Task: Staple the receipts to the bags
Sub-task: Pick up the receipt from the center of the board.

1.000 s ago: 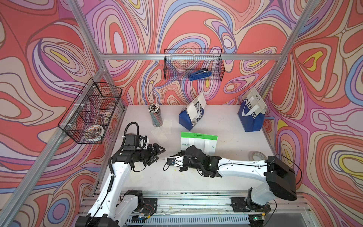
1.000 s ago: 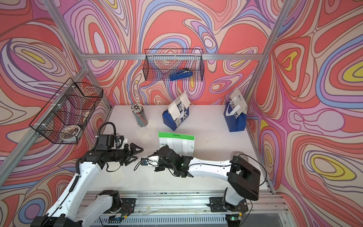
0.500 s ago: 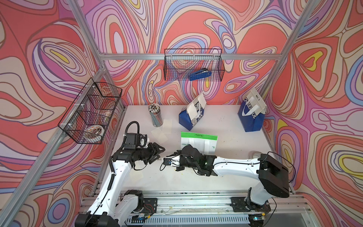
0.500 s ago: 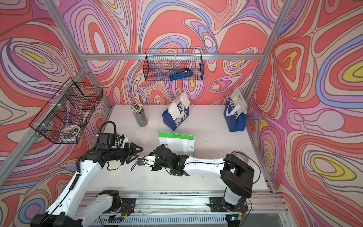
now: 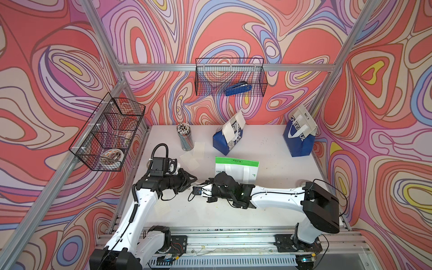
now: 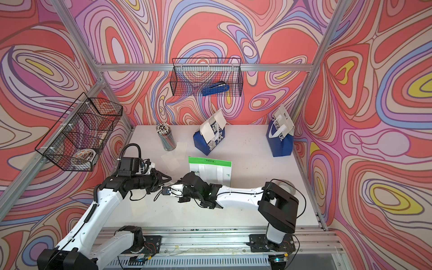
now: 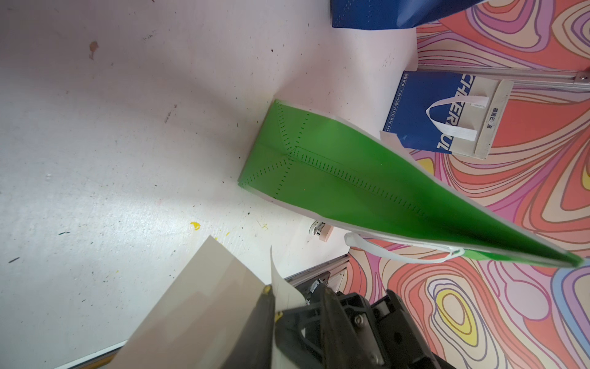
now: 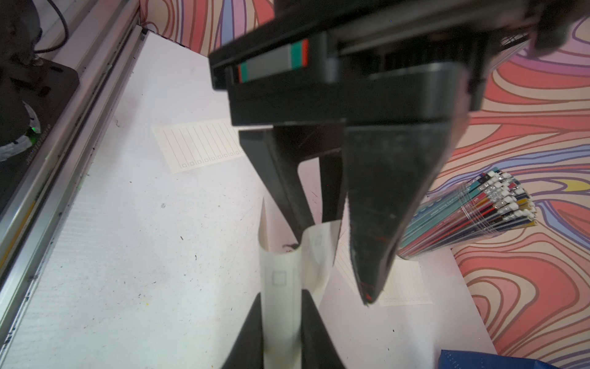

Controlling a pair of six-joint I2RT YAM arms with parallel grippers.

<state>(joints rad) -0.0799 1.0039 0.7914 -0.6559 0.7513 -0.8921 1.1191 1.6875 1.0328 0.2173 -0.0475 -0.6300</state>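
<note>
Right claw (image 8: 281, 302) moved toward left claw (image 5: 192, 181); receipt (image 8: 280, 274) tip hidden between.

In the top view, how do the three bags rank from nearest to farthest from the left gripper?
1. Green bag, close, to the right of the left gripper.
2. Bag with Chinese characters, farther back, near the centre.
3. CHEERFUL bag, back right corner, by the wall.

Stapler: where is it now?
In both top views the stapler lies in the wire basket on the back wall, above the centre blue bag.
</note>
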